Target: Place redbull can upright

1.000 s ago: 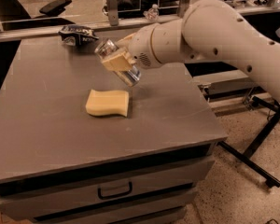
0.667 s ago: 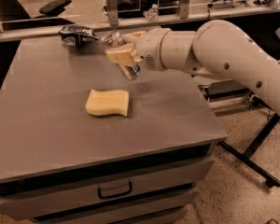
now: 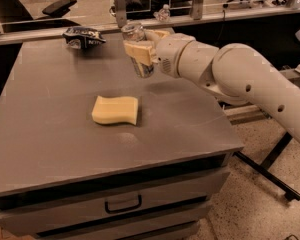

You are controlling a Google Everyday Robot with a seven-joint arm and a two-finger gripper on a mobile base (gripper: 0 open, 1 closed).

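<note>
Can (image 3: 142, 69), clamped in end effector (image 3: 142, 48), has swung from a tilt near sponge (image 3: 115, 110) to near upright over rear of counter (image 3: 65, 149), base seemingly just off the surface; judged ready to lower and release

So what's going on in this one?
The robot's arm reaches in from the right of the picture, and its gripper is closed around the redbull can, holding it nearly upright over the back part of the grey table. Whether the can's base touches the surface is unclear, and it is not yet released. A yellow sponge lies flat near the middle, and a dark snack bag sits by the back edge.
</note>
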